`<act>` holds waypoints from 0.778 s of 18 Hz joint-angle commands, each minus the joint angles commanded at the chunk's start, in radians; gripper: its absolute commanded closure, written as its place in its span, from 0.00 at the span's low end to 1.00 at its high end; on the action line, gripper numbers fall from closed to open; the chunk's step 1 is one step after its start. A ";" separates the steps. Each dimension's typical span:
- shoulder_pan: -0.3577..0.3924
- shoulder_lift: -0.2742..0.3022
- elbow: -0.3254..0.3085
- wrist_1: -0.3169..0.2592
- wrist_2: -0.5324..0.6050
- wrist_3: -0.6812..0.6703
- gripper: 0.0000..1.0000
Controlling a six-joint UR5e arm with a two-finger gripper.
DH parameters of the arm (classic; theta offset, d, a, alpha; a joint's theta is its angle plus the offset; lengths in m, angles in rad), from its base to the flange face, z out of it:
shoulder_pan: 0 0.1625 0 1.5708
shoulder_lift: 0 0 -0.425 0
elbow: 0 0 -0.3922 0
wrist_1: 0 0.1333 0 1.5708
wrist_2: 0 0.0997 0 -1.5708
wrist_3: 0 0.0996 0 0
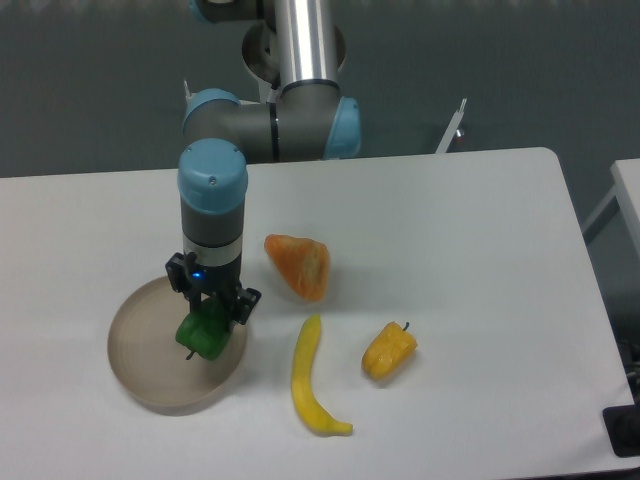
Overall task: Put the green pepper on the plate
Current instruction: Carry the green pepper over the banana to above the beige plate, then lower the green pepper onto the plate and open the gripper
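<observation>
The green pepper [204, 335] is held between the fingers of my gripper [208, 322], which is shut on it. It hangs over the right half of the beige plate [140, 350]; whether it touches the plate's inner surface I cannot tell. The plate sits at the table's front left. My arm comes down from the back of the table and stands upright over the plate's right side.
An orange, wedge-shaped item [299, 265] lies right of the arm. A yellow banana [309, 377] lies right of the plate, and a yellow-orange pepper [389, 350] further right. The white table's right edge is at the far right.
</observation>
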 joint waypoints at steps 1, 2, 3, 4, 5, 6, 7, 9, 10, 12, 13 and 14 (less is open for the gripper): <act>-0.005 -0.002 -0.006 0.000 -0.002 0.043 0.70; -0.006 -0.002 -0.018 0.000 -0.002 0.084 0.70; -0.006 -0.002 -0.031 0.000 -0.005 0.117 0.70; -0.006 -0.005 -0.034 0.002 -0.011 0.120 0.70; -0.006 -0.006 -0.032 0.002 -0.015 0.120 0.70; -0.006 -0.006 -0.031 0.005 -0.023 0.120 0.70; -0.008 -0.008 -0.032 0.008 -0.029 0.118 0.70; -0.011 -0.017 -0.032 0.021 -0.031 0.122 0.70; -0.014 -0.021 -0.032 0.035 -0.032 0.122 0.70; -0.014 -0.034 -0.034 0.051 -0.040 0.185 0.70; -0.014 -0.035 -0.032 0.051 -0.058 0.206 0.70; -0.014 -0.035 -0.032 0.051 -0.067 0.209 0.70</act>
